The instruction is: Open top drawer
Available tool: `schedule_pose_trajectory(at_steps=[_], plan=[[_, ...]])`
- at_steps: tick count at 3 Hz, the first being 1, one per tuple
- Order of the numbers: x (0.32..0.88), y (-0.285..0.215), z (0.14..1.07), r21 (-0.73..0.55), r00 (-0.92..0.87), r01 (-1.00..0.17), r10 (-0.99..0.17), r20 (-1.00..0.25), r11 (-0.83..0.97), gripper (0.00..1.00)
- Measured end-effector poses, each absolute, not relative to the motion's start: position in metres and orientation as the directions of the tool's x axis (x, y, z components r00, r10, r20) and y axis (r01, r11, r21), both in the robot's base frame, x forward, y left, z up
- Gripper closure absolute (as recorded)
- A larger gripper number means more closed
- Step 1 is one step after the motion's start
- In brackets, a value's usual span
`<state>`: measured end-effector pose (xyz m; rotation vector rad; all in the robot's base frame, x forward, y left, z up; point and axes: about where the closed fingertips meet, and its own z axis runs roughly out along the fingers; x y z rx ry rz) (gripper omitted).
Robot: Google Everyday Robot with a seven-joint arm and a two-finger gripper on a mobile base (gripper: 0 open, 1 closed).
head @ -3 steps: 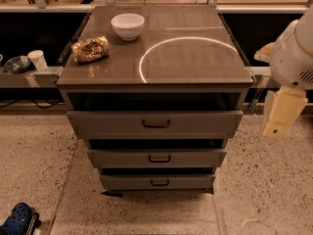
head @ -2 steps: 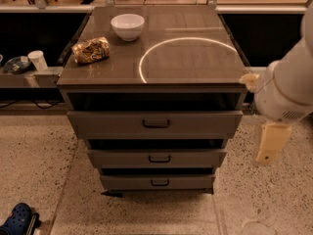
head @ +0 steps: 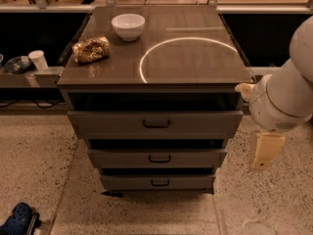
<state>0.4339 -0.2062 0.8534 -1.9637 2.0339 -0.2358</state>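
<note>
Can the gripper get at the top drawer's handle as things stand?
Probably yes. The gripper hangs to the right of the cabinet, and nothing stands before the top drawer or its handle.

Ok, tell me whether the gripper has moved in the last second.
Yes. The gripper has dropped and drifted left, nearer the right side of the cabinet; it now hangs mostly lower than the top drawer, clear of its handle.

Three drawers (head: 195,124), one bowl (head: 128,26), one bag (head: 91,49), jaws (one pair, far right).
</note>
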Motion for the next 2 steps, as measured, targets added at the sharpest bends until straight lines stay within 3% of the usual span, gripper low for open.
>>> schedule_pose_trajectory(at_steps=[2], plan=[[0.475,-0.168,0.763,-0.213,0.101,-0.974,-0.987,-0.125,-0.072,0.0]])
